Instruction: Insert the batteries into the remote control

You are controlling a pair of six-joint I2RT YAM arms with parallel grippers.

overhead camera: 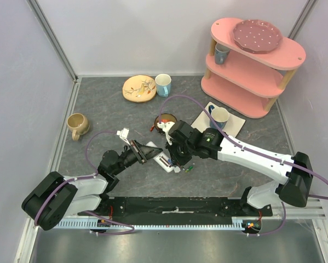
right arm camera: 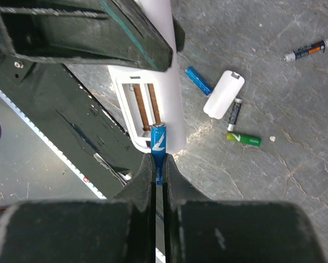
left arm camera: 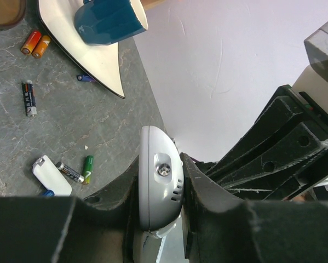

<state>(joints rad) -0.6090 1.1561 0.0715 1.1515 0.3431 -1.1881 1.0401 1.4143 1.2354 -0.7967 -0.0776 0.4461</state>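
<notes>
My right end effector (right arm camera: 159,171) is clamped tight on a blue battery (right arm camera: 158,143), long axis in line with my fingers. Its nose is at the near end of the open bay (right arm camera: 143,107) in the remote control (right arm camera: 166,76), roughly parallel to the slots. My left end effector (left arm camera: 161,183) is closed on the remote, so seating falls to the right arm. The held cell shows a white swoosh logo, side print unreadable; spare batteries (right arm camera: 243,139) and a white cover (right arm camera: 224,93) lie nearby on the surface (right arm camera: 273,181).
</notes>
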